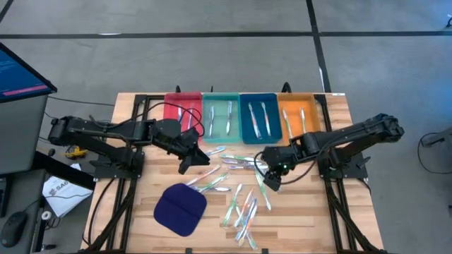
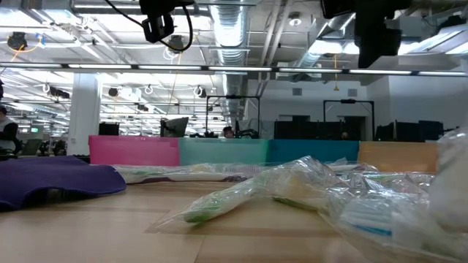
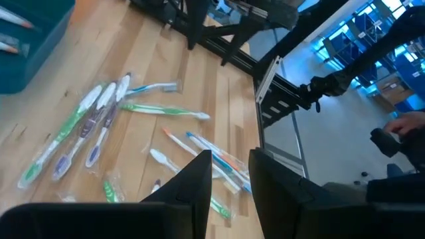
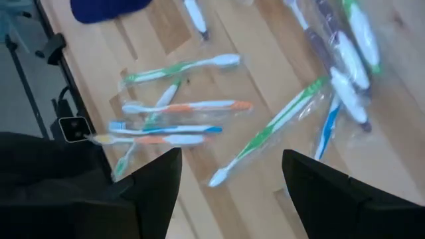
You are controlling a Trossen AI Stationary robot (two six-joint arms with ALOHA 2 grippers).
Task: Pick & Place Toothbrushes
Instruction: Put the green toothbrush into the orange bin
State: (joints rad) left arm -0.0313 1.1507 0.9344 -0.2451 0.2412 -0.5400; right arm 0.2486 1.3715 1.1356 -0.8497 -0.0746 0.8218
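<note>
Left fingers narrow, right fingers wide (both empty) above toothbrushes.

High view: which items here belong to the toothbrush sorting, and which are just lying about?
Job:
loose toothbrushes on the table
red tray, teal tray, blue tray, orange tray

Lying about:
dark blue cloth pad
monitor
papers

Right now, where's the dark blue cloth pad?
In the high view, the dark blue cloth pad lies near the table's front edge, left of the loose toothbrushes.
</note>
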